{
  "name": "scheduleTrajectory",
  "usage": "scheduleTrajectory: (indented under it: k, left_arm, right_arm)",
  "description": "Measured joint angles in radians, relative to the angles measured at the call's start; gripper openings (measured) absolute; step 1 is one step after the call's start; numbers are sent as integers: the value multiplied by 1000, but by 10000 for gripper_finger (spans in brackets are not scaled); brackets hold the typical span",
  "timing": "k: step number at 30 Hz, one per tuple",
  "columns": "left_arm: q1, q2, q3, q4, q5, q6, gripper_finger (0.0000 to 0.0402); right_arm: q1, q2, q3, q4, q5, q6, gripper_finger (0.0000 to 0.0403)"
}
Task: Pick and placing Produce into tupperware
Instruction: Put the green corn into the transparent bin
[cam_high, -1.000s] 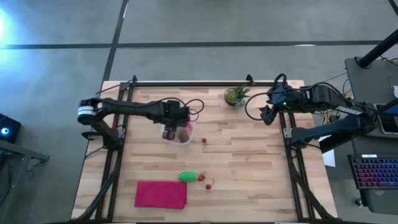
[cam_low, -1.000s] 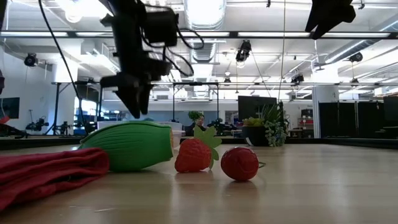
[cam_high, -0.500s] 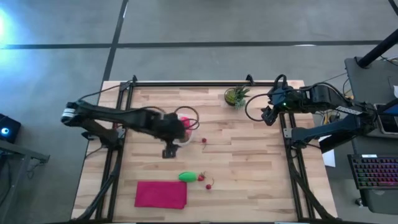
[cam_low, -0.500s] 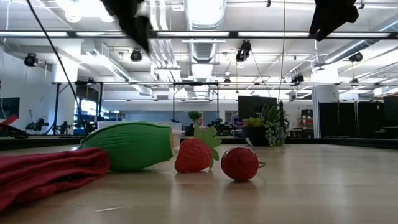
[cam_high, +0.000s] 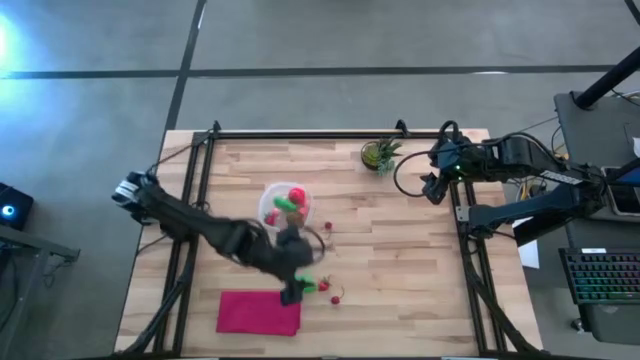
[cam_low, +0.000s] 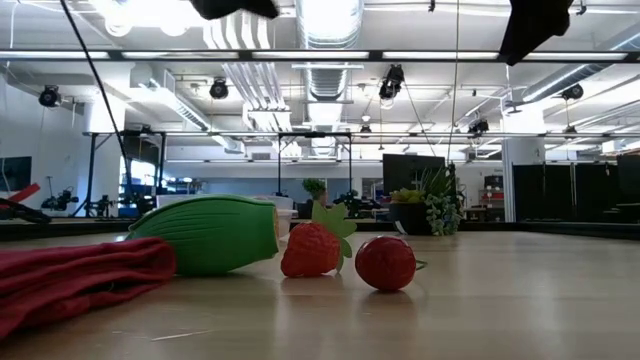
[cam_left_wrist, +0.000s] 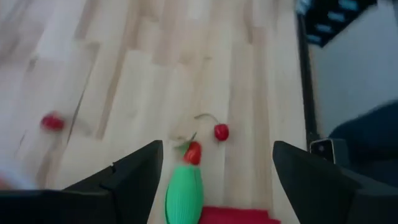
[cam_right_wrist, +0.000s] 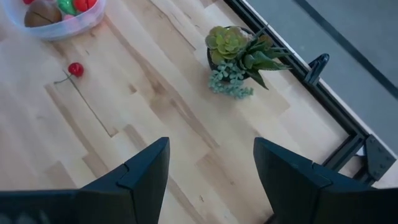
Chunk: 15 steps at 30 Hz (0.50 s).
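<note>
Found the wooden counter (cam_high: 400, 260) carrying everything, with both dark arms reaching in from its two sides. Saw the left tool (cam_high: 291, 292) hanging over the near part of the counter, just above the fruit lying beside the pink cloth (cam_high: 259, 312). Judged this placing as a line-up for the next pick. From its own wrist view, saw the two fingers standing far apart with nothing between them, and the green vegetable (cam_left_wrist: 185, 196) directly below the gap. Saw the right tool (cam_high: 428, 188) waiting high at the far right edge, near the potted plant (cam_high: 379, 154), fingers also apart and empty; probably kept there to leave the working space free.

Noted the clear box (cam_high: 264, 212) standing a little left of the middle of the counter, well apart from the cloth. Counted inside it a red piece (cam_high: 297, 195) and a green piece (cam_high: 288, 206); in the right wrist view made out also a brown lump (cam_right_wrist: 42, 14) against the wall.

Found three pieces outside the box in a row near the cloth: the green vegetable, a strawberry (cam_low: 312, 250) touching its end, and a cherry (cam_low: 386, 262) just beside that. Spotted one more small red berry (cam_high: 327, 227) alone on the wood, near the box on its right side. Judged the task partly done, with four pieces not yet in the box.
</note>
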Motion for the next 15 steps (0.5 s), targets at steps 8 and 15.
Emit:
scheduleTrajectory:
  k: [8, 15]
  left_arm:
    - [-59, 182, 210, -192, -73, -135, 290]
    - [-79, 278, 260, -269, -62, -165, 290]
  right_arm:
    - [0, -18, 0, -2, -4, -49, 226]
    - [0, -49, 0, -22, -18, -61, 226]
